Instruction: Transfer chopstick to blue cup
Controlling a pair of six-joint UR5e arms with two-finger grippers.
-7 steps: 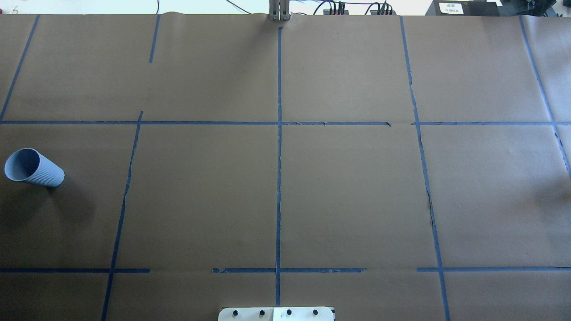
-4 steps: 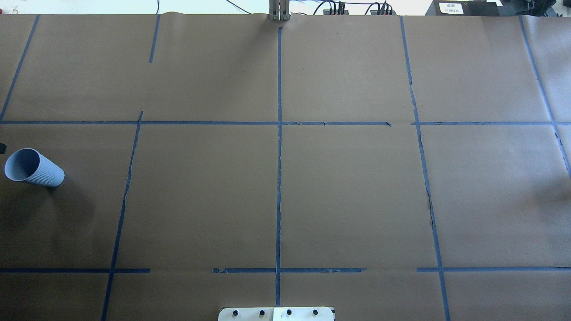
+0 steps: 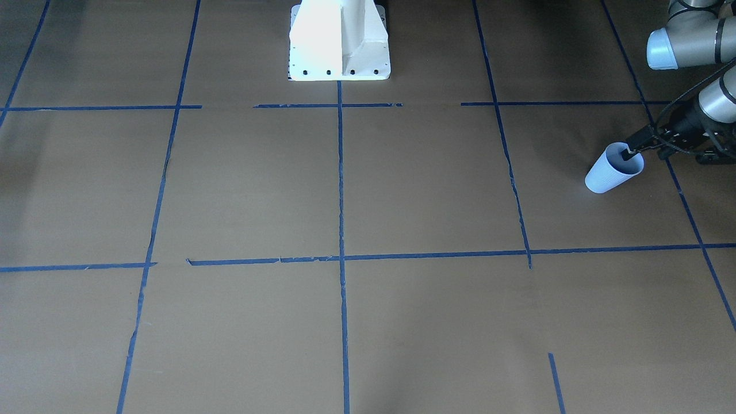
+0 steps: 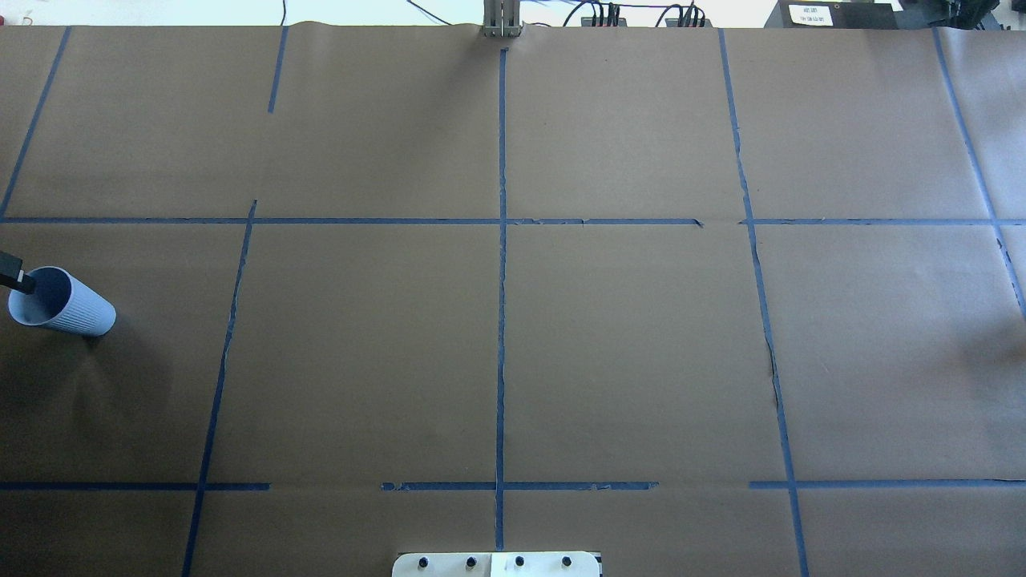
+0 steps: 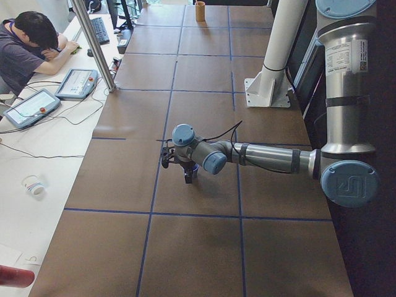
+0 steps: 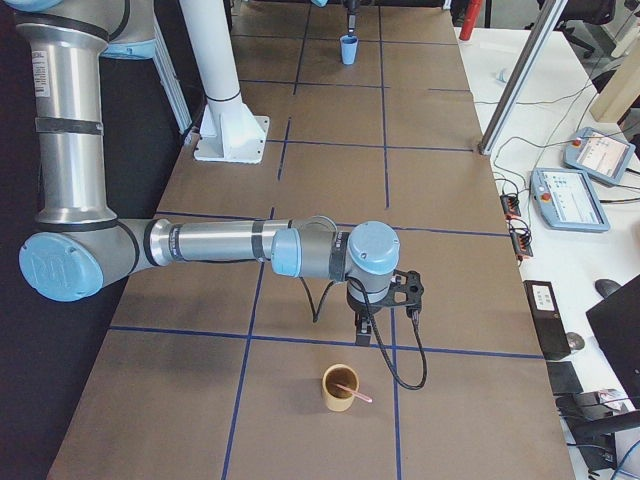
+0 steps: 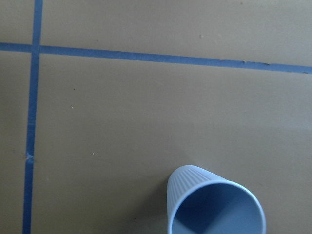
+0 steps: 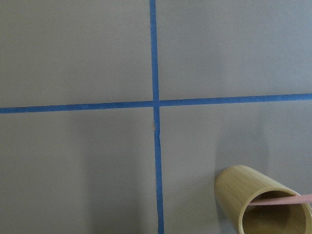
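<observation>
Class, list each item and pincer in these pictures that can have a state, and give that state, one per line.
blue cup: upright, empty.
bamboo cup: upright, holding the chopstick.
chopstick: leaning inside the bamboo cup, one end past its rim.
left pincer: over the blue cup's rim; open.
right pincer: beside the bamboo cup; open or shut cannot be told.

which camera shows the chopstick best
Exterior right: the pink chopstick shows clearly, leaning out of the bamboo cup. The right wrist view shows it bigger but cut by the frame edge. Exterior left shows only the far cup, too small. Overhead, front-facing and left wrist views miss it.
</observation>
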